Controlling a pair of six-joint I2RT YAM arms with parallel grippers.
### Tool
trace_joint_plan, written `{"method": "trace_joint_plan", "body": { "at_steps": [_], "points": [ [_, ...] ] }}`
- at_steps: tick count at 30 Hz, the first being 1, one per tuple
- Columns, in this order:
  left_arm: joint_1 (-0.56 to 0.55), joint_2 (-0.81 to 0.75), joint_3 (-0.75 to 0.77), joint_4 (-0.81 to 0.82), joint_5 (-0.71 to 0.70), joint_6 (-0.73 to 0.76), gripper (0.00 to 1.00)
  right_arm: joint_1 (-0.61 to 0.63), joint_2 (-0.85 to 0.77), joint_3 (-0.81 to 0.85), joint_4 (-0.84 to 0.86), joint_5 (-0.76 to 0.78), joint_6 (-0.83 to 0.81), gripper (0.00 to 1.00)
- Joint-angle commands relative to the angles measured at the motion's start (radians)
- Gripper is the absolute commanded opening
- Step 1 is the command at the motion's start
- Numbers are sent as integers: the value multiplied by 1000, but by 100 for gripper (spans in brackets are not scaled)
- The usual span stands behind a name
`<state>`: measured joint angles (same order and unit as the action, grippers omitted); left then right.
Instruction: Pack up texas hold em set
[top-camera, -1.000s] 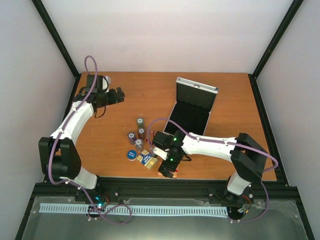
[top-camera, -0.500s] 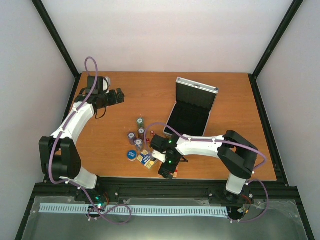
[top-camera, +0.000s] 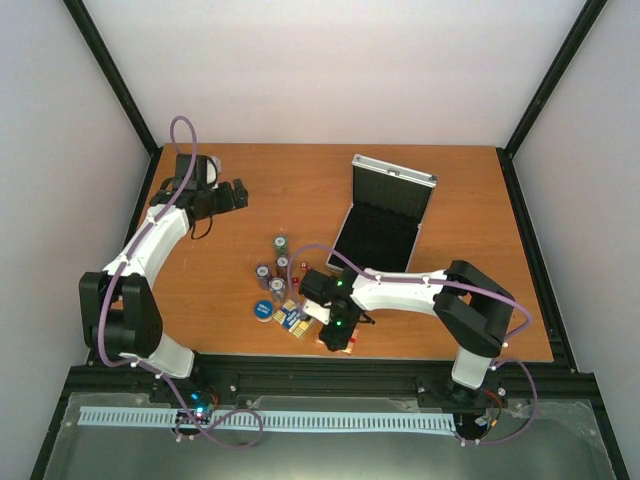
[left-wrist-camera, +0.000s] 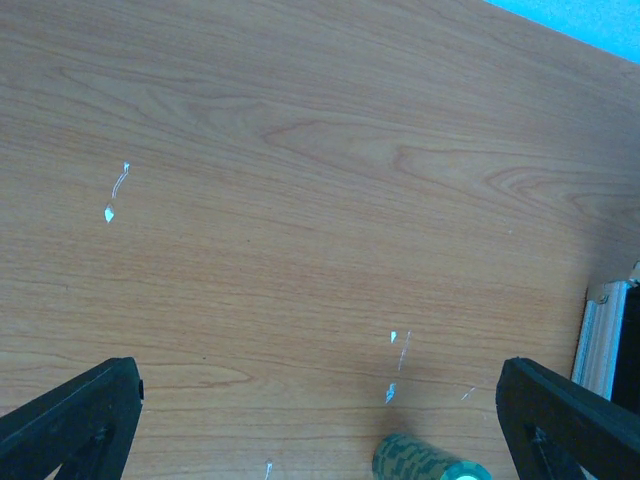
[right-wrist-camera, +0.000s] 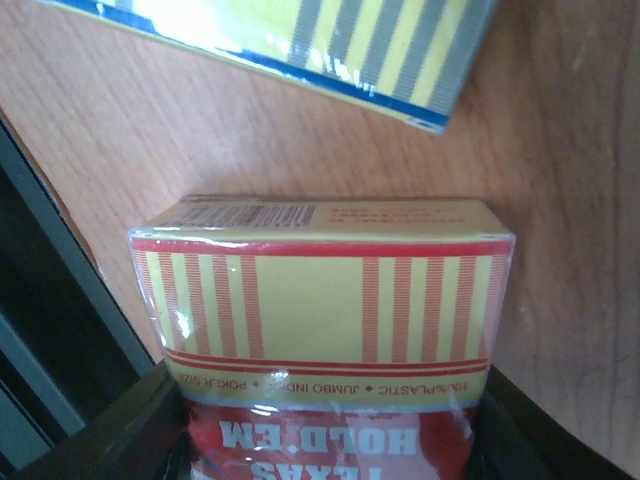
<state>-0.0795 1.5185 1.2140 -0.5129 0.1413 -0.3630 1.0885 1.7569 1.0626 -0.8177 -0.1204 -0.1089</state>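
Note:
The silver case (top-camera: 385, 225) stands open on the table's right half, black lining up. Four short chip stacks (top-camera: 277, 268) stand left of it, with a round blue disc (top-camera: 263, 310) and a blue-yellow card box (top-camera: 295, 320) nearer the front. At the front edge my right gripper (top-camera: 336, 338) is shut on a red-yellow card box (right-wrist-camera: 320, 300), one finger on each side of it. The blue-yellow box (right-wrist-camera: 330, 50) lies just beyond. My left gripper (top-camera: 238, 192) hangs open over bare wood at the far left, with one green chip stack (left-wrist-camera: 430, 462) below it.
The black rail of the frame (right-wrist-camera: 40, 330) runs close beside the gripped box at the table's front edge. A tiny red die (top-camera: 297, 282) lies between the chip stacks and my right arm. The case's metal edge (left-wrist-camera: 603, 330) shows at the right of the left wrist view.
My right gripper has moved down onto the red-yellow card box and its fingers have come in against the box's sides. The left arm has barely moved.

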Motion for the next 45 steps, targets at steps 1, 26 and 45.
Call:
{"method": "trace_joint_plan", "body": {
  "at_steps": [1, 26, 45],
  "points": [
    [-2, 16, -1, 20, -11, -7, 100, 8, 41, 12, -21, -4, 12, 45],
    [-3, 64, 68, 20, 37, -30, 100, -311, 26, 360, -143, 387, -127, 34],
    [-3, 121, 73, 72, 46, -38, 100, -411, 85, 256, 71, 502, -305, 37]
  ]
}}
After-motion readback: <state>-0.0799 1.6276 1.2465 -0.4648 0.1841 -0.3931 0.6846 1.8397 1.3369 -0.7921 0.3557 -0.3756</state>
